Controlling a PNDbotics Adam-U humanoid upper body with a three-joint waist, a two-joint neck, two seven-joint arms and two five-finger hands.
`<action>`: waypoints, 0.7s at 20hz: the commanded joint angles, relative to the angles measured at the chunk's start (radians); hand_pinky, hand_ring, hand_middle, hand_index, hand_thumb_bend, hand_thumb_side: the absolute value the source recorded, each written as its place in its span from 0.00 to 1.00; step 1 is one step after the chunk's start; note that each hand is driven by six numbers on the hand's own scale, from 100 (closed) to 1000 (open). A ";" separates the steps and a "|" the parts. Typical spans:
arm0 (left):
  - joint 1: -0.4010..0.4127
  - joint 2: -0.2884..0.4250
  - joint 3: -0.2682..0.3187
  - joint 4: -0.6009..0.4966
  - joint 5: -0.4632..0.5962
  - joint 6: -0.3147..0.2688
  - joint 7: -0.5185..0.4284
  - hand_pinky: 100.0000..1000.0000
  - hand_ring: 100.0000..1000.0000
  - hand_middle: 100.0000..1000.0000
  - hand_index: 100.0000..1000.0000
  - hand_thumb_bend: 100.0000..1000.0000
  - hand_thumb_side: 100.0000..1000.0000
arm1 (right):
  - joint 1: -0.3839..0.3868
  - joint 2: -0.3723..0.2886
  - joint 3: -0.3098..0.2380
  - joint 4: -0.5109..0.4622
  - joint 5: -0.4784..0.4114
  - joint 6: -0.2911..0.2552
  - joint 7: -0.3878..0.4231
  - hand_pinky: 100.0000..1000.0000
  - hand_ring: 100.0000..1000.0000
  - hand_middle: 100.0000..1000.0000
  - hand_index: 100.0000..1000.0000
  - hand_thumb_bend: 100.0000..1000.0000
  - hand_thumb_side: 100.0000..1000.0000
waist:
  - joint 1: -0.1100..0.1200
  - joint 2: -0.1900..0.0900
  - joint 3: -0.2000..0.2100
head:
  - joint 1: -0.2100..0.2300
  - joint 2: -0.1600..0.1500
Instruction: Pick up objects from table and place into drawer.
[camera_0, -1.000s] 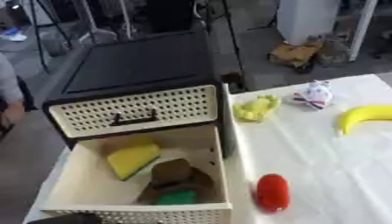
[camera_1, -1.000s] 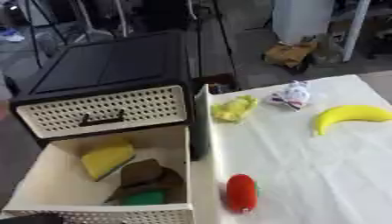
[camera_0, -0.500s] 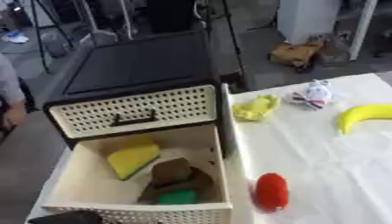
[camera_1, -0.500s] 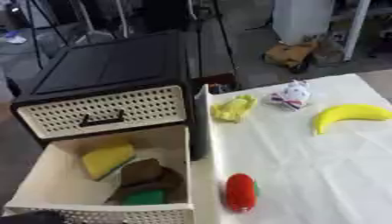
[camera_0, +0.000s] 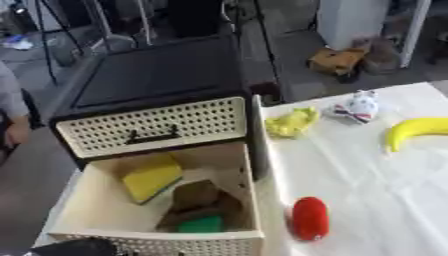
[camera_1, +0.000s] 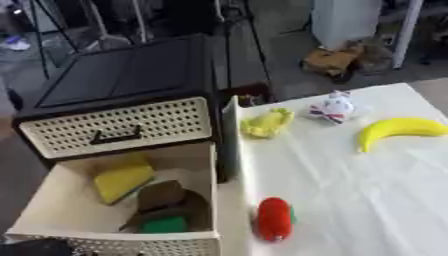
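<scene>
1. Left eye view: the open drawer (camera_0: 83, 197) at near left already holds a yellow sponge (camera_0: 151, 175), a brown object (camera_0: 203, 200) and a green object (camera_0: 200, 224).
2. Right eye view: a red object (camera_1: 274, 218), a banana (camera_1: 398, 130), a yellow object (camera_1: 265, 123) and a white toy (camera_1: 333, 107) remain on the table (camera_1: 367, 195). Only part of a hand shows, so its fingers cannot be told.

Open drawer (camera_0: 94, 200) top unobstructed; bare cloth (camera_0: 385, 200) beside it.

Beyond my bench, floor: brown cardboard box (camera_0: 337, 61) by white cabinet (camera_0: 359, 20). Dark stand legs (camera_0: 96, 22) far left. Person's sleeve (camera_0: 9, 102) at left edge, past cabinet of drawers.
</scene>
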 joint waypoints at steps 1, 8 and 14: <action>-0.001 0.029 -0.006 -0.019 0.003 0.009 -0.009 0.00 0.00 0.00 1.00 0.00 0.56 | -0.006 -0.018 -0.011 -0.016 -0.002 0.002 0.001 0.61 0.78 0.68 0.84 0.00 1.00 | -0.005 -0.019 0.000 | 0.001 0.006; -0.015 0.034 -0.008 -0.019 0.020 -0.010 -0.070 0.00 0.00 0.00 1.00 0.00 0.47 | -0.006 -0.017 -0.010 -0.016 -0.001 0.005 0.002 0.61 0.78 0.68 0.84 0.00 1.00 | -0.007 -0.018 0.005 | 0.003 0.012; -0.032 0.040 0.005 -0.019 0.036 -0.049 -0.119 0.00 0.00 0.00 1.00 0.03 0.47 | -0.006 -0.019 -0.009 -0.016 -0.001 0.008 0.001 0.61 0.78 0.68 0.84 0.00 1.00 | -0.005 -0.020 0.007 | 0.005 0.014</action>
